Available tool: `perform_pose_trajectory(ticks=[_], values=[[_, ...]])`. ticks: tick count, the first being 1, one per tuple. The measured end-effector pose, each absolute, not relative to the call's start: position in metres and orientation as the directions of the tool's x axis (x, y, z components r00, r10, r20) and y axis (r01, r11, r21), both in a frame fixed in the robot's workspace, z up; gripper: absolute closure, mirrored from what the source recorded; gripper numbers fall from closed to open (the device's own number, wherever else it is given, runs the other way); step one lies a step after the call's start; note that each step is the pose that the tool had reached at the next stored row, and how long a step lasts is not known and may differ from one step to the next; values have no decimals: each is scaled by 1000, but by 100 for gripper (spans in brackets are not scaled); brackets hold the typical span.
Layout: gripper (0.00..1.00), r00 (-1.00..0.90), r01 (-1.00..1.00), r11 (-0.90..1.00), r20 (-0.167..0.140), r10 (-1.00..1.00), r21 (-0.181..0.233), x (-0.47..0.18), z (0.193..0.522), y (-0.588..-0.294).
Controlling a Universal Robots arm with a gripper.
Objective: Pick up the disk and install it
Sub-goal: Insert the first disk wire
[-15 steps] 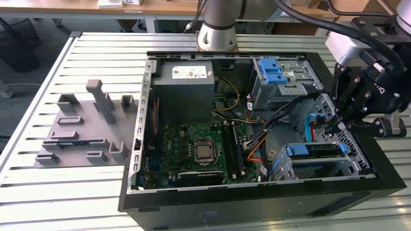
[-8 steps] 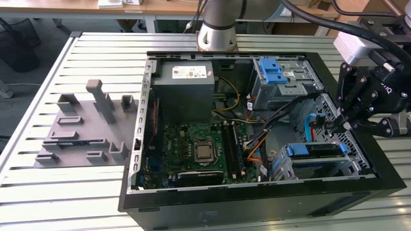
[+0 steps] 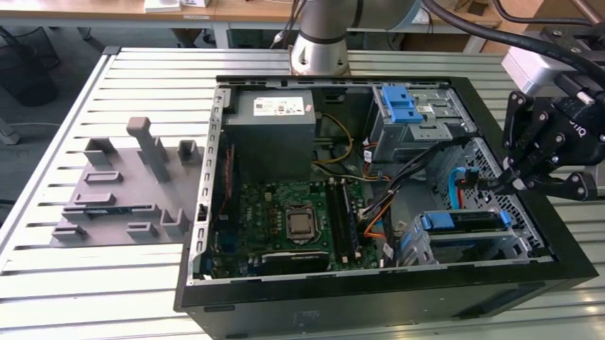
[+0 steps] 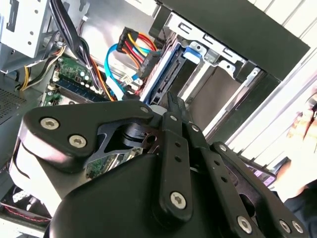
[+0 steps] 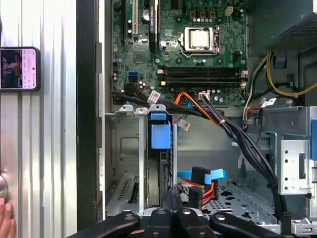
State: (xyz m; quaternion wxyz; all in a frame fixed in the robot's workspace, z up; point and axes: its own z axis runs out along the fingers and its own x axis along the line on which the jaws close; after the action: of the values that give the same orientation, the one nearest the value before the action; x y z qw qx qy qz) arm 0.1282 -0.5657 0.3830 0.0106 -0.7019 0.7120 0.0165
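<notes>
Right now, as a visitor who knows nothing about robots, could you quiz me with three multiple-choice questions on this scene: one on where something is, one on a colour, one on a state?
1. Where is the disk?
A. On the grey rack beside the case
B. In the metal bay inside the case, at the exterior view's right
C. On top of the power supply

2. What colour is the disk's frame?
A. Red
B. Yellow
C. Blue

3. What state is the case in?
A. Open, side panel off
B. Closed on all sides
C. Standing upright on its feet

Answers:
1 B, the disk sits slotted in the bay in the case's corner.
2 C, blue plastic edges it in the exterior view and the first wrist view.
3 A, the board and cables lie bare to the camera.
</notes>
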Motion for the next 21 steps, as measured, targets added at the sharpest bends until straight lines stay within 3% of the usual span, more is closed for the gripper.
perform_pose_trajectory(ticks=[21], values=[[89, -14, -1000, 14, -38, -999, 2, 135, 373, -538]])
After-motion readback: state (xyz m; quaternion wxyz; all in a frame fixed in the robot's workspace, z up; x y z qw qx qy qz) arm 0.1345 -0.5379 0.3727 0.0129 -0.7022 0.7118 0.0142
